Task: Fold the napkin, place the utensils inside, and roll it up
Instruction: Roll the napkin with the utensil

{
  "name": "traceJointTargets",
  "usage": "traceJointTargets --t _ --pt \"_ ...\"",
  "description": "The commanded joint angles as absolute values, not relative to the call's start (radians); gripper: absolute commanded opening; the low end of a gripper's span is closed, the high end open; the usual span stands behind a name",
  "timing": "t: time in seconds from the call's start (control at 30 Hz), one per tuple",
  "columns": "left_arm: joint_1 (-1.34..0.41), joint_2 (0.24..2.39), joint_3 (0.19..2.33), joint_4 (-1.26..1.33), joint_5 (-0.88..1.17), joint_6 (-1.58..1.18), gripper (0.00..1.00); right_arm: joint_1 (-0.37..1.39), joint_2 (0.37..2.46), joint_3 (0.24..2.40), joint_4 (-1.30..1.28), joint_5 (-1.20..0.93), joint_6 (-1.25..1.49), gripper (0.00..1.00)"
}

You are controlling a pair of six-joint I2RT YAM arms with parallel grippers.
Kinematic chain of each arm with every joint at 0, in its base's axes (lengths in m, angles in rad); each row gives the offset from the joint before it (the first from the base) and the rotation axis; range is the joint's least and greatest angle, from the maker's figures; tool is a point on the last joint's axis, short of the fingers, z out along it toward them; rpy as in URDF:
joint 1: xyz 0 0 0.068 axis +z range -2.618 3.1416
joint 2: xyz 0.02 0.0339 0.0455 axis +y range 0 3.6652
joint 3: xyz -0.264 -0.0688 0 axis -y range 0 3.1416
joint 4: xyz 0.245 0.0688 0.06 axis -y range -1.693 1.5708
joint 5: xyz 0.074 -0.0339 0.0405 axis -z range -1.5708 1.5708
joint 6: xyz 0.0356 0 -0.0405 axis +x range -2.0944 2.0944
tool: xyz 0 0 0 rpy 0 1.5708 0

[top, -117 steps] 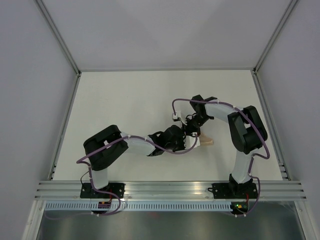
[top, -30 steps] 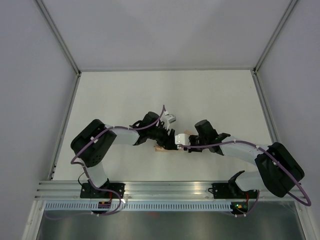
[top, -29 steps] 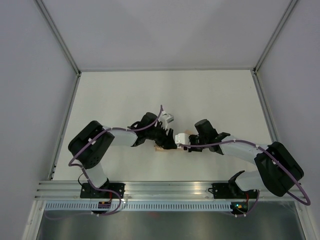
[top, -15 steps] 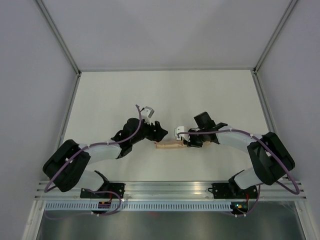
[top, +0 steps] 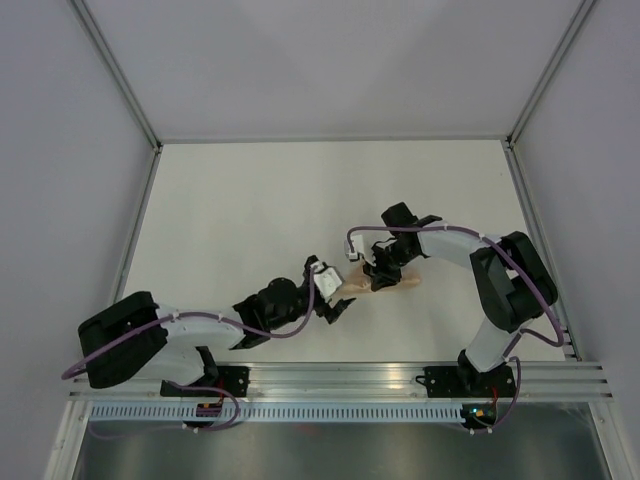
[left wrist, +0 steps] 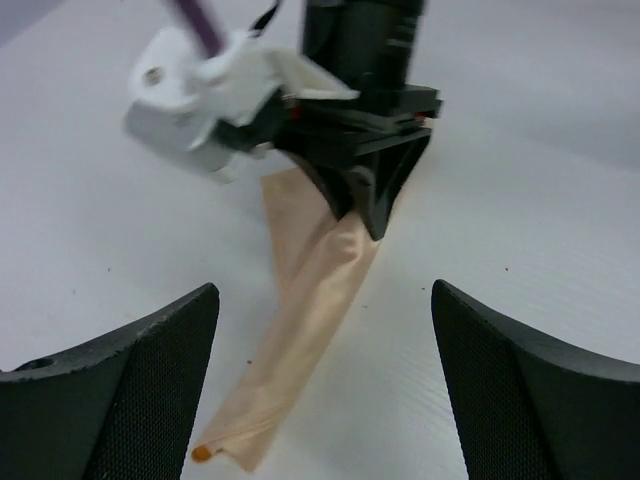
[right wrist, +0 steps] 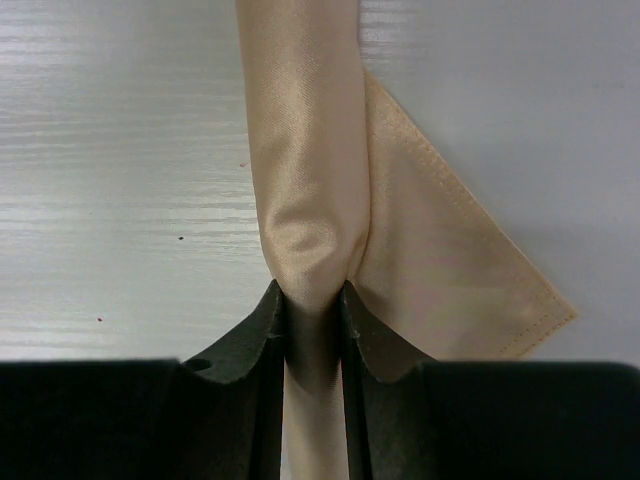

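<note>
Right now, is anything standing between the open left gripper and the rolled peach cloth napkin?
Nothing visible does. The rolled peach cloth napkin lies on the white table, facing the open left gripper; the right gripper pinches it farther along.

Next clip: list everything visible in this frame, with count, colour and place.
napkin: one, peach-orange, rolled into a long narrow bundle with a loose corner, lying on the table right of centre
utensils: none visible
table: one, white, enclosed by pale grey panels
rail: one, silver metal, along the near edge
right gripper: one, black, shut on the napkin roll
left gripper: one, black, open, facing the free end of the roll without touching it
</note>
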State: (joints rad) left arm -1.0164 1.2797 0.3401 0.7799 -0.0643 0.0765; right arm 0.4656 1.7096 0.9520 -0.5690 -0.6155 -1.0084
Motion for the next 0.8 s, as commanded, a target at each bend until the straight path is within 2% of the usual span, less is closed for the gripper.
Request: traceJointTargets --t 0.0,0.23,0.57,0.67,0.77 --pt "-1.109 1.347 0.42 0.767 -0.164 0.372 0.91 0.459 1.802 0.962 -0.698 -0.635 -1.069 0.0" --pt "-1.206 1.609 0.56 0.718 -0.229 0.576 0.92 0.44 1.879 1.035 -0.801 -0.641 -1.098 0.0" --pt "-1.171 1.755 0.675 0.637 -0.212 0.69 0.93 0.419 1.936 1.078 -0.885 -0.643 -1.152 0.01" --pt "-1.143 1.773 0.707 0.594 -0.16 0.675 0.9 0.416 1.937 1.081 -0.893 -0.643 -1.152 0.01" --pt "-1.115 1.786 0.738 0.517 -0.111 0.646 0.83 0.416 1.942 1.086 -0.893 -0.64 -1.152 0.0"
